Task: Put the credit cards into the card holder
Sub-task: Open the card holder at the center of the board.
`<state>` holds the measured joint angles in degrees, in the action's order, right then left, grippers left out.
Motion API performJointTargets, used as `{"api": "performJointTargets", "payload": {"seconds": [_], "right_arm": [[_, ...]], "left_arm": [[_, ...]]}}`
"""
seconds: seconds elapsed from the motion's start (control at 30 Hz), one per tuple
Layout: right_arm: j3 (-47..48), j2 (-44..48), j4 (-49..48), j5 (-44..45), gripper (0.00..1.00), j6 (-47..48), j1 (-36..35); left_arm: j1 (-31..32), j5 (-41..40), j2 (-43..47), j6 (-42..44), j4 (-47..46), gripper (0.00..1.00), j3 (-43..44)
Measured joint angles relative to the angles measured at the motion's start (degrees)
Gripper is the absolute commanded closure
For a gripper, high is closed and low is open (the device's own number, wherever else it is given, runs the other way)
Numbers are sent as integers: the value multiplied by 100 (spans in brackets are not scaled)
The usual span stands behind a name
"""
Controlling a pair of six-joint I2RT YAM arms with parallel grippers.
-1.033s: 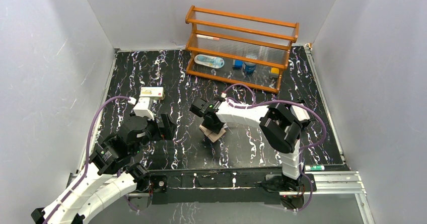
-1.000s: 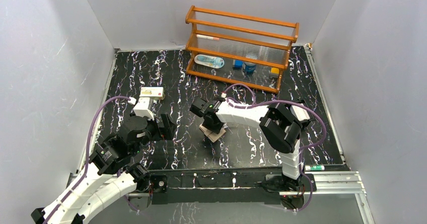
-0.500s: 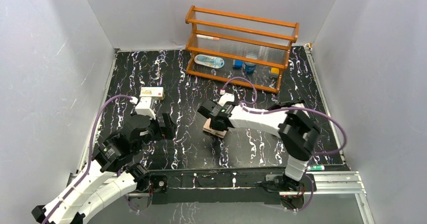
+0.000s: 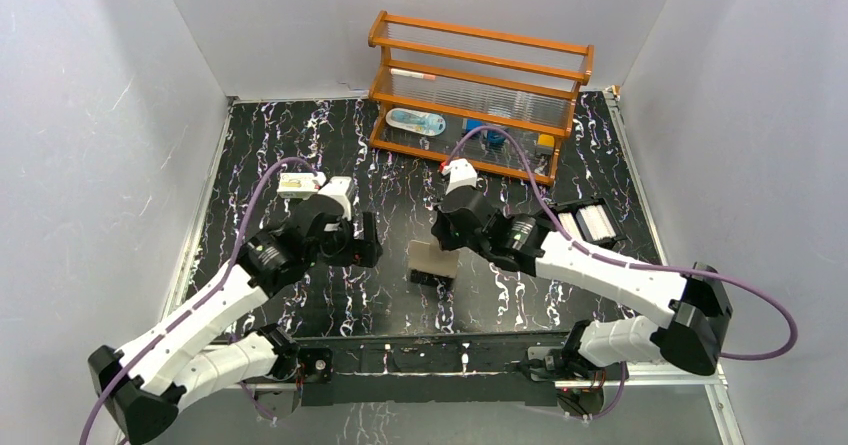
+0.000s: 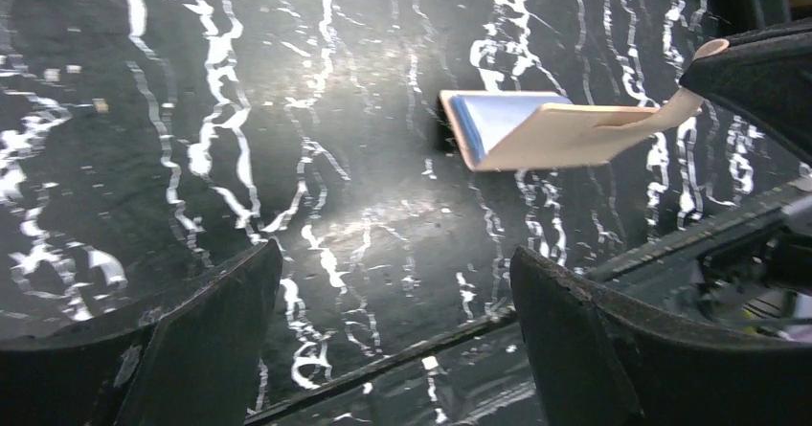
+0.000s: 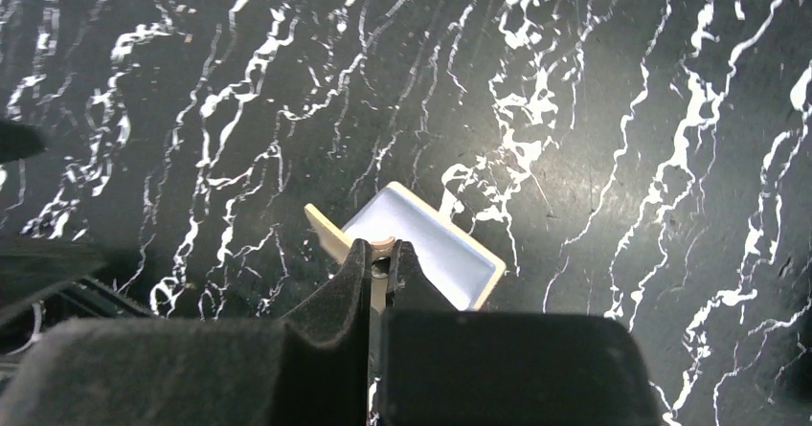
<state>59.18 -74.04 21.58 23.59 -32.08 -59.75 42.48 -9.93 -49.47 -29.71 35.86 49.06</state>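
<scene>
The holder hangs above mid-bench, nearer the near edge than the far one, with its flap raised. The right pincer is clamped shut on the top of that flap, its tips meeting on the tan edge. The pale blue lining shows inside the holder, just beyond those tips. The left pincer hangs with its jaws spread wide and gripping nothing, just left of the holder and facing its open side. Bare bench surrounds the holder on every side. The rack lines the far edge, and a small box lies toward the left edge, both well apart from it.
</scene>
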Motion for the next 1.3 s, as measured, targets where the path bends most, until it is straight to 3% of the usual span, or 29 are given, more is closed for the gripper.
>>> {"api": "performJointTargets", "payload": {"seconds": [0.2,0.37,0.43,0.57,0.67,0.83,1.0,1.3], "right_arm": [[-59,380,-278,-310,100,330,0],[-59,376,-354,-205,99,-348,0],[-59,262,-354,-122,96,-772,0],[-94,-225,-372,-168,88,-1751,0],[-216,-555,-509,-428,76,-2247,0],[-573,-754,-1023,-1051,59,-2647,-2],[-894,-748,-1816,-1856,44,-2616,-2],[-1534,-662,-2734,-2793,36,-2485,0]], "left_arm": [[0,828,-457,-341,-334,15,66],[0,1036,-181,-601,-632,16,-107],[0,1036,-90,-804,-695,18,-179],[0,979,-116,-1228,-673,32,-293],[0,946,-229,-1478,-662,35,-485],[-35,925,-350,-1851,-525,34,-920],[-118,874,-369,-2052,-407,23,-957],[-151,931,-153,-2194,-457,16,-960]]}}
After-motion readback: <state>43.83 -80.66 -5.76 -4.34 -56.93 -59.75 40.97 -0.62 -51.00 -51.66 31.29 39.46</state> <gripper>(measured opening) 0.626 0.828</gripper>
